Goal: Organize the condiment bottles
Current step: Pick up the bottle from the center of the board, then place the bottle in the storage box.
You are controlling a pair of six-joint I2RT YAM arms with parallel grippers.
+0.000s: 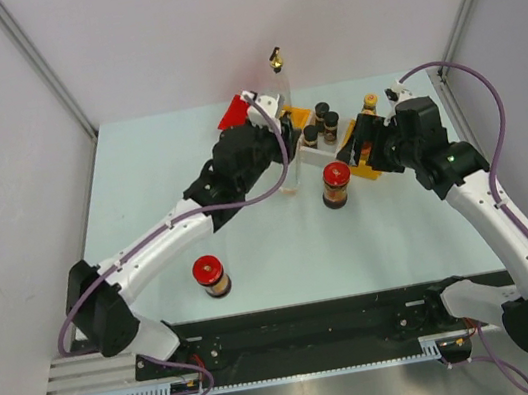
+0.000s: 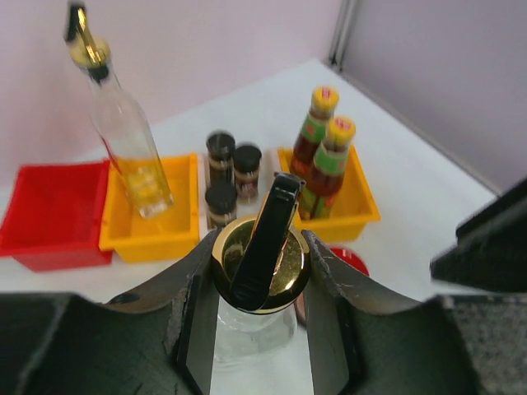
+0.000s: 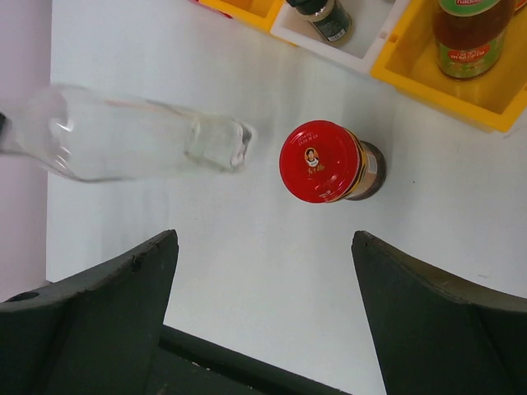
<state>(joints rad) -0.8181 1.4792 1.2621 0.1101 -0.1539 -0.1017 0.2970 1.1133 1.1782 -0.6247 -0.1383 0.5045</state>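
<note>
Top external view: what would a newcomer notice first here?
The left gripper, jaws shut on a tall glass bottle with a gold spout, just in front of the bins at the far side of the table. Two red-lidded jars stand loose on it: one by the open right gripper, one alone near the front left.

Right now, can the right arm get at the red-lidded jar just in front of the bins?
Probably yes. The right end effector hangs open over the red-lidded jar with nothing between them; the glass bottle is beside it, not touching.
</note>
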